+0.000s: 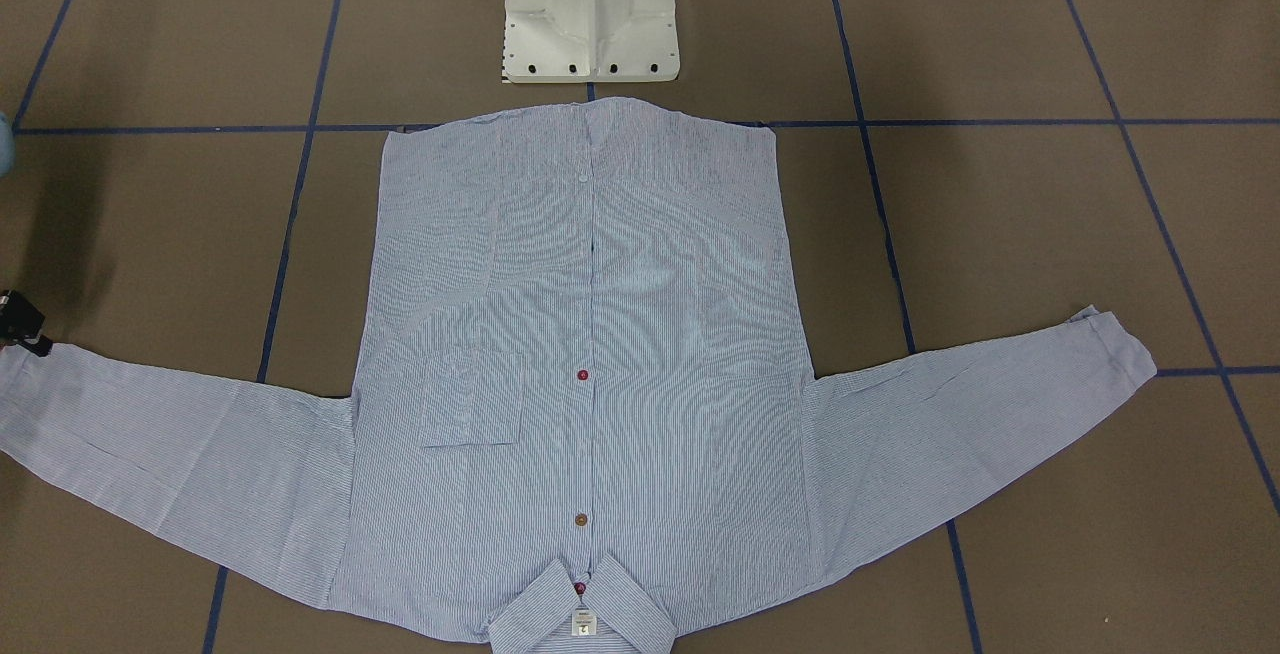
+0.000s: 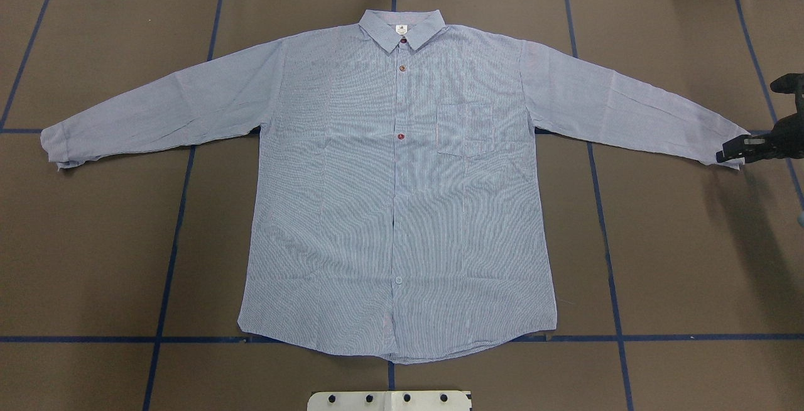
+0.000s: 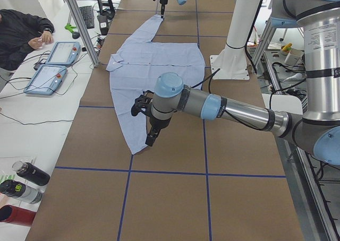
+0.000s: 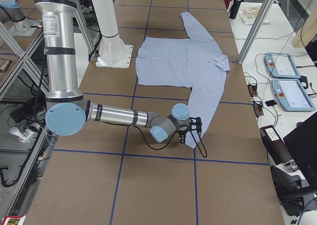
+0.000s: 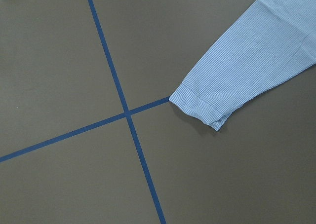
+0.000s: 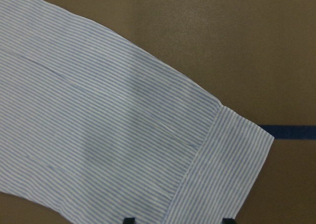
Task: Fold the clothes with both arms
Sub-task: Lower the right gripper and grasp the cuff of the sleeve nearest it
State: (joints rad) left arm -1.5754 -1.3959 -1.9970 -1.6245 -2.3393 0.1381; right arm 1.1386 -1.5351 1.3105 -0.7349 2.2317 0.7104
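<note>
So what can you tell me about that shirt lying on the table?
The shirt is light blue with fine white stripes, thin cloth by the look. It lies flat, front up, on the brown table, long sleeves spread wide, collar farthest from the robot. It has reddish buttons, a chest pocket and a neck label. The right hand is at one cuff, contact unclear.
</note>
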